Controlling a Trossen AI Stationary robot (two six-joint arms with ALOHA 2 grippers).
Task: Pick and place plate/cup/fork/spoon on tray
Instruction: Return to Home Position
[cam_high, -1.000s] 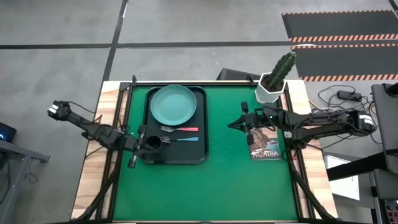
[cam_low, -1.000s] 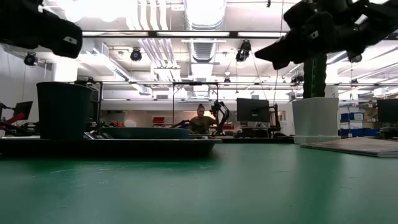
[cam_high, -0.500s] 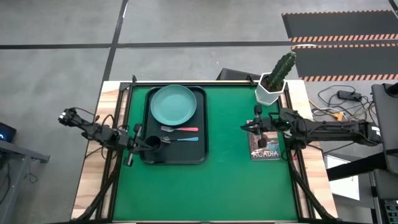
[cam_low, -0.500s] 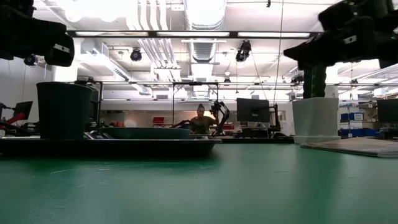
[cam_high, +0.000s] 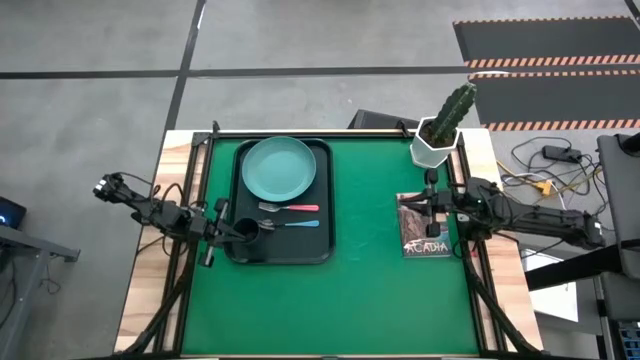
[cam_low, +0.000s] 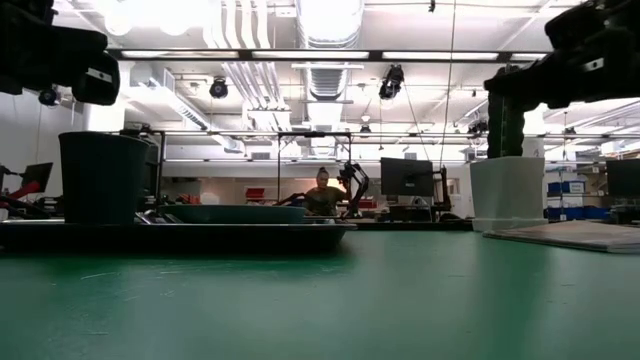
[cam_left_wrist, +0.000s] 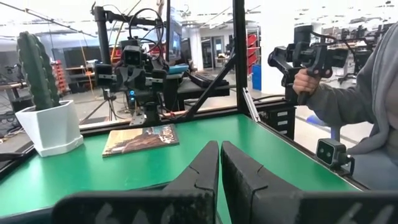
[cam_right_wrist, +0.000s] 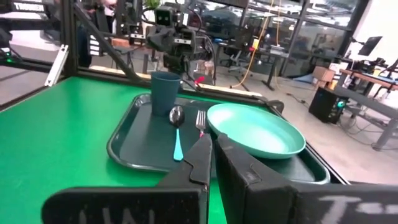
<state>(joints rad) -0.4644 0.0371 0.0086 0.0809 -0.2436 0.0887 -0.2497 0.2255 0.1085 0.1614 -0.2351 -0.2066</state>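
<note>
As high view shows, round teal-green plate (cam_high: 279, 167) fills far end of large black rectangular tray (cam_high: 300, 245); red-handled fork (cam_high: 290, 208), blue-handled spoon (cam_high: 292, 223) beside it, small dark cup (cam_high: 246, 230) at left edge by left gripper (cam_high: 222, 228); right gripper (cam_high: 415, 205) at bench's (cam_high: 350, 300) right. Wrist views: both closed, empty.

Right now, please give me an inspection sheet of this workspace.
Surface: green mat, nothing spilled seen.
Job's things: plate, cup, fork and spoon all on the tray; spoon beside fork.
Clutter: cactus pot and booklet at the right side.
Grippers: left gripper shut, near the cup; right gripper shut, above the booklet.
Cables: loose cables right of the mat.
Surroundings: a person close by, hand on a dark grip.
</note>
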